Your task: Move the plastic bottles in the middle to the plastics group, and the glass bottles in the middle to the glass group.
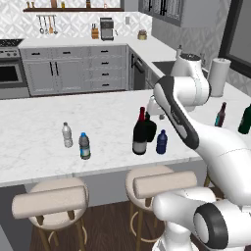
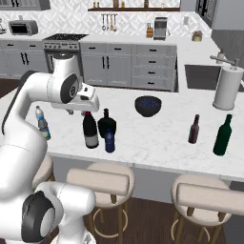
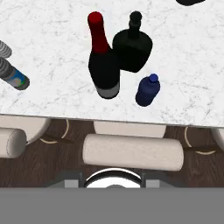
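Bottles first, from the left base view: the wine bottle, black bottle and blue bottle stand bunched near the counter's front edge, just below and a bit left of the claw, which I can't really make out behind the arm. The white-capped bottle and blue-capped bottle sit well off to its left; the brown bottle and green bottle are off to its right, past the arm.

Right base view: same trio under the hand. The wine bottle is closest beneath it, the black one just beside it and the blue one in front. A bowl sits further right, with the glass pair beyond that. The white-capped and blue-capped bottles peek out from behind the arm.

Hand view looks down on them at a slant, all upright, long axes vertical, caps toward the top of the picture. The wine bottle and black bottle look like they're touching; the blue one stands just apart. Can't tell how wide the claw is, since the fingertips aren't clear, and nothing is held.

My guess is the glass ones are heavy, slick and breakable, so grab the neck or upper body. The blue one's light and a bit squishy, so its body is fine.
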